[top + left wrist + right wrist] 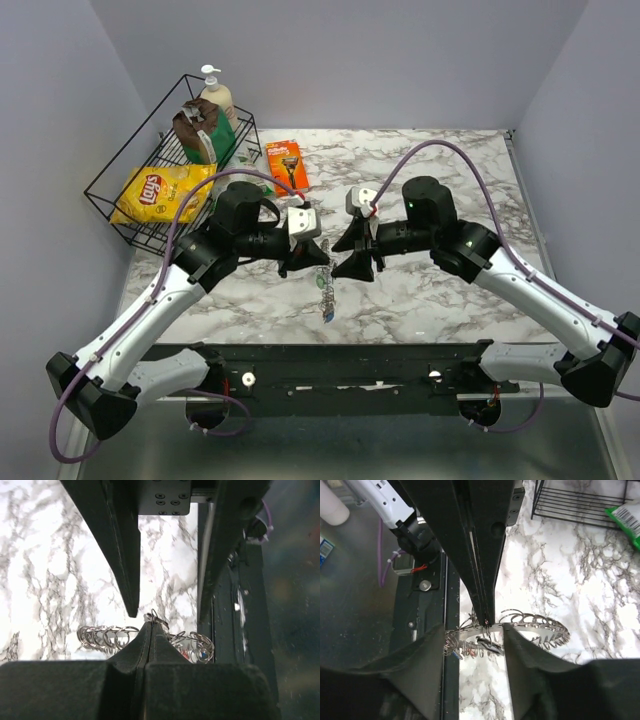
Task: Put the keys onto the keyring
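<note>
Left gripper (312,262) clenched on keyring (326,288), coil running down frame centre; right gripper (348,250), released, straddles it from right

A white, grey-veined marble table (440,170) is enclosed at its far, left and right edges by plain lavender-grey walls (350,60).

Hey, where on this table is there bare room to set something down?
The back right marble, between the orange razor pack and the table's right edge, is bare. Crowded: the middle, where the left claw and right claw meet at the keyring, and the wire basket corner.
</note>
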### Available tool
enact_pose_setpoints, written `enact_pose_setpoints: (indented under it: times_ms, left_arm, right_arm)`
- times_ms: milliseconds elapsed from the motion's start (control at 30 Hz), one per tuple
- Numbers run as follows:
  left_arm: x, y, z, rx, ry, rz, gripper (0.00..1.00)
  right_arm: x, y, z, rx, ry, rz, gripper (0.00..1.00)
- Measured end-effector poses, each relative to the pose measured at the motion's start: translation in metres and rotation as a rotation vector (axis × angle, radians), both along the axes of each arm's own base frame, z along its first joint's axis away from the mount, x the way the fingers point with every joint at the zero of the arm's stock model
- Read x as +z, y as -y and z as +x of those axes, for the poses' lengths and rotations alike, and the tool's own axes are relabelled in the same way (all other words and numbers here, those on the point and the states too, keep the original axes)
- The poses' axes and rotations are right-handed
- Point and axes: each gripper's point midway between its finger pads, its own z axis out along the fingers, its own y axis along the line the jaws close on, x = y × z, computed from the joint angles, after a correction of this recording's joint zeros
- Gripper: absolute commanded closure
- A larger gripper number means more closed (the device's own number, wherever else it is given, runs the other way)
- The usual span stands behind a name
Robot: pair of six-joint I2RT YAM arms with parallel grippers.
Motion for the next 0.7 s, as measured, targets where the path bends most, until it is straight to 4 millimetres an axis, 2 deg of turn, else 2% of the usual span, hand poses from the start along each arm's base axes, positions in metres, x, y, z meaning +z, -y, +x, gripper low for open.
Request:
enact_pose_setpoints:
  times_ms: [33, 133, 500, 700]
  left_arm:
    - [0.0, 0.0, 0.001, 0.015, 0.003, -0.013, 1.0]
    - [0.002, -0.001, 0.002, 0.053, 0.019, -0.059, 1.0]
    - [0.028, -0.004, 0.0, 0.14, 0.108, -0.309, 1.0]
    - [0.042, -0.008, -0.007, 0.153, 0.163, -0.486, 1.0]
  right_arm:
    - [0.002, 0.001, 0.0, -0.006, 0.006, 0.004, 0.26]
    - [0.009, 0.003, 0.002, -0.029, 0.02, 0.018, 0.2]
    - [0.05, 0.018, 0.014, -0.173, 0.08, 0.122, 0.2]
    - [0.063, 0.024, 0.019, -0.209, 0.071, 0.173, 0.2]
